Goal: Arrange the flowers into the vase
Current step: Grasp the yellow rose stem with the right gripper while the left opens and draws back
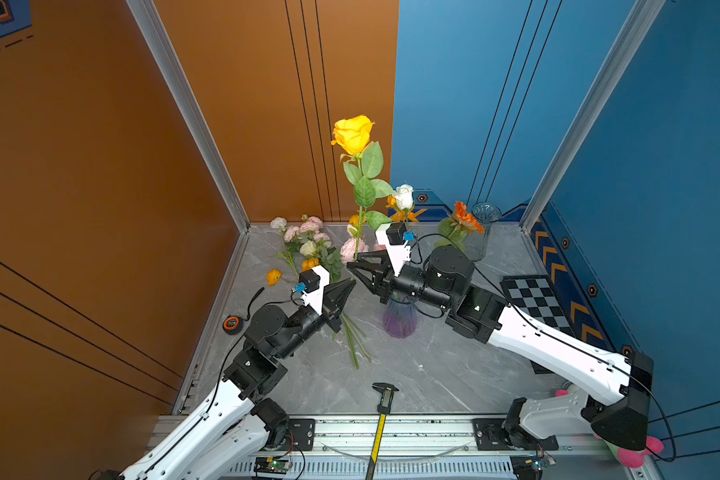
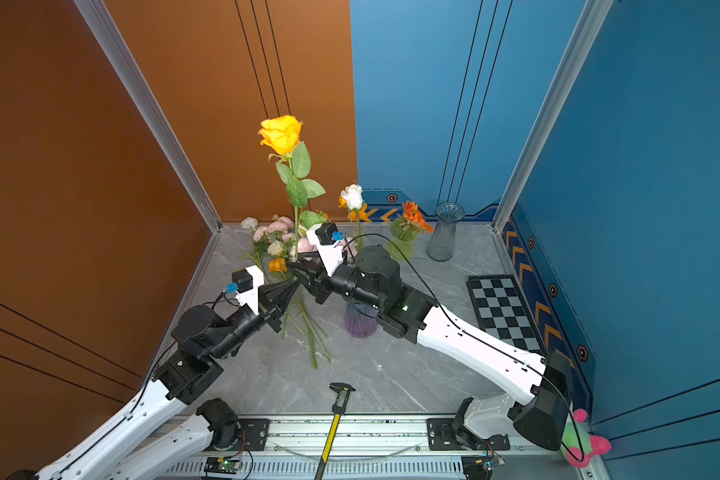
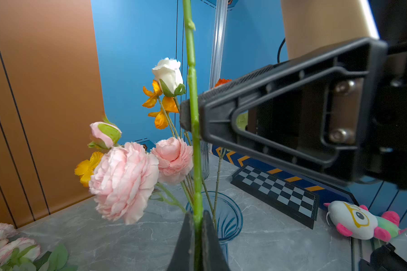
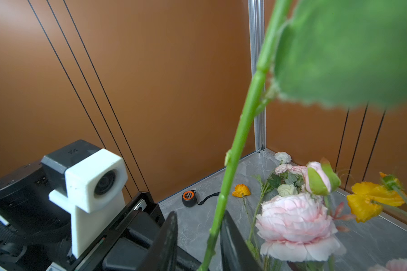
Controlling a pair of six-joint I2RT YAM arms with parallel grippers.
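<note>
A grey marble-patterned tabletop [image 1: 412,374] fills the lower middle of both top views. An orange-brown wall [image 1: 100,166] closes it in on the left and a blue wall [image 1: 474,104] on the right, with aluminium posts at the corners. A tape measure [image 1: 231,323] lies at the left edge, a caliper [image 1: 385,399] at the bottom centre and a checkerboard [image 1: 535,301] at the right. A plush toy [image 3: 362,220] lies near the checkerboard.

The yellow rose [image 1: 353,135] stands nearly upright in the centre of the frame, its bloom high against the orange-brown wall. The left gripper [image 1: 352,283] is clamped tight on the lower stem, as the left wrist view shows. The right gripper [image 1: 349,266] reaches the stem just above it from the right. Its jaws stand narrow around the stem, and the right wrist view shows a gap between the stem and one finger [image 4: 170,234]. The two grippers' tips nearly touch.

The purple vase [image 1: 400,322] stands just right of the held stem, half hidden under the right arm. It holds pink peonies [image 3: 125,180], a white rose [image 1: 404,196] and orange poppies [image 3: 161,110]. A clear glass vase [image 1: 484,232] stands at the upper right of the tabletop. Beside it is an orange daisy-like flower [image 1: 466,218], its stem hidden behind the arm. Loose flowers [image 1: 308,243] lie at the upper left of the tabletop, and loose stems [image 1: 354,340] lie below the left gripper.
</note>
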